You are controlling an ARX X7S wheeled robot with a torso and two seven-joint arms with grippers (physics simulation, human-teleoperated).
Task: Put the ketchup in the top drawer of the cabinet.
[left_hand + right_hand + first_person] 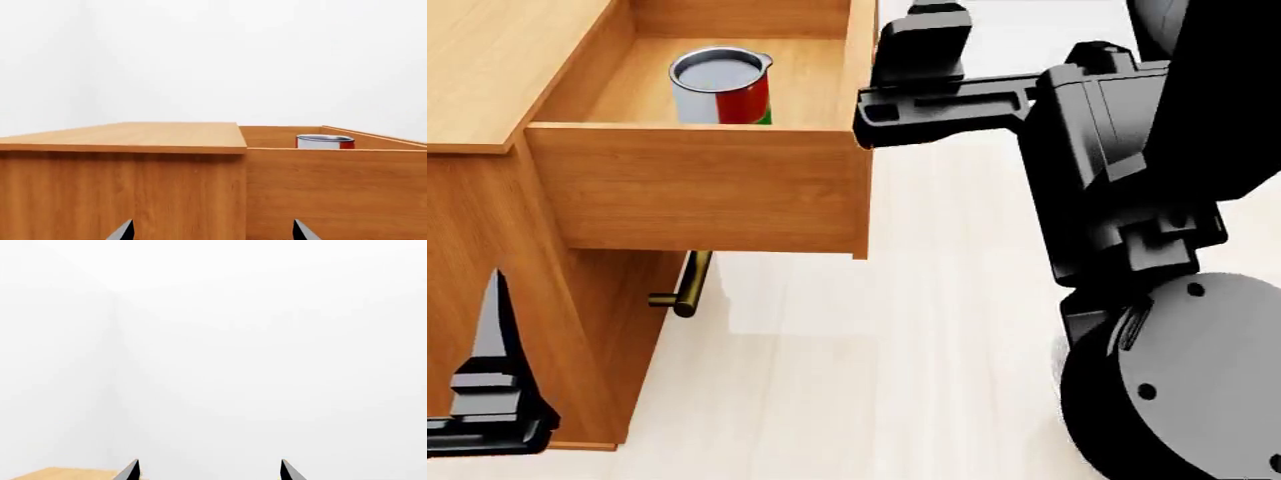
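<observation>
The ketchup stands upright inside the open top drawer; the right tool (spread, empty) sits nearer, beside the drawer's side wall. The left tool is likewise spread and empty.

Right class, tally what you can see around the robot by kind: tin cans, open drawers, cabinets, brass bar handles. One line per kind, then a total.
Tin cans: 1, the ketchup
Open drawers: 1, the top drawer
Cabinets: 1, the cabinet
Brass bar handles in view: 1, the lower handle
Total: 4
</observation>
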